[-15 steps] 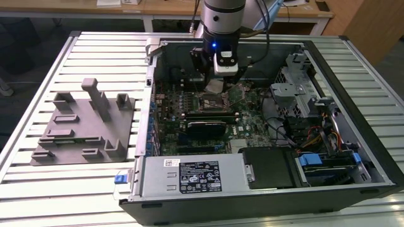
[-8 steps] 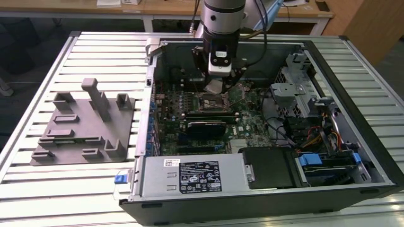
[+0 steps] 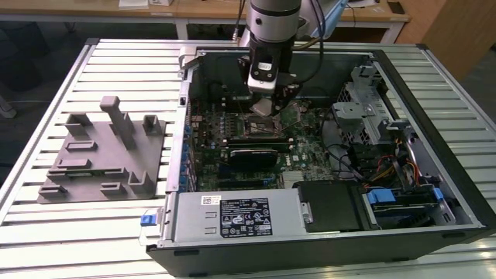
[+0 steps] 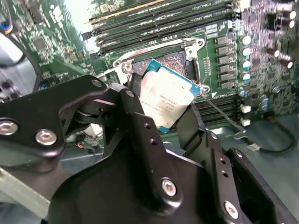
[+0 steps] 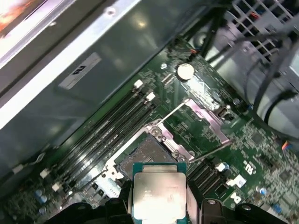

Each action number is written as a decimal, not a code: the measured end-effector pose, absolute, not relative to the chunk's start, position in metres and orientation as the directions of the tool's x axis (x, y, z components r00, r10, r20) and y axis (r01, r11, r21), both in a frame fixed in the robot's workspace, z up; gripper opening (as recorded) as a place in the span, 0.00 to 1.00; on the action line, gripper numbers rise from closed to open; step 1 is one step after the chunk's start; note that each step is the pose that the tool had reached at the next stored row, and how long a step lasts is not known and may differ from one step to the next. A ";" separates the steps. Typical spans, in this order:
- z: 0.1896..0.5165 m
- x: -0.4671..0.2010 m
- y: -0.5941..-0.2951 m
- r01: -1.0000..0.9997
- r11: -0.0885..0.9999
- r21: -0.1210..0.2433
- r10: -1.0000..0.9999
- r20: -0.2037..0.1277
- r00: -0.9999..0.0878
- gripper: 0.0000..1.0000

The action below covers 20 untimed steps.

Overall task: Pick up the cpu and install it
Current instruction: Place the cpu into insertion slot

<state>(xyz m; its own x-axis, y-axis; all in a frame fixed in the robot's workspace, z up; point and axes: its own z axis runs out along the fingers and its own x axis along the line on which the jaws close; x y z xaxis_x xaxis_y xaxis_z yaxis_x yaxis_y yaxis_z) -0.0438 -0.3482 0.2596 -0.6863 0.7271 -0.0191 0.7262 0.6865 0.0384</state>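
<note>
chip (image 4: 170, 93) sits pinched by two opposite edges between the jaws of the gripper (image 4: 163, 103), just over the open socket (image 5: 145, 154); likely light, stiff, fragile, best held by those edges.

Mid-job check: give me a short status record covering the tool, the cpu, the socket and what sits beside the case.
tool: shut on the cpu, gripping two opposite edges
cpu: silver top showing in both wrist views, held over the socket, not seated
socket: uncovered, its metal frame swung back
computer case: lying open on the table, arm reaching in from above
grey fixture: on the table, at the exterior view's left of the case
</note>
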 end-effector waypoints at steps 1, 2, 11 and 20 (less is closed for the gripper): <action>0.259 -0.044 -0.348 0.738 0.673 0.038 0.739 -0.019 -0.673 0.54; 0.259 -0.044 -0.348 0.750 0.660 0.038 0.751 -0.019 -0.660 0.54; 0.258 -0.044 -0.348 0.848 0.529 0.038 0.849 -0.019 -0.529 0.54; 0.256 -0.044 -0.348 0.930 0.366 0.038 0.930 -0.019 -0.366 0.54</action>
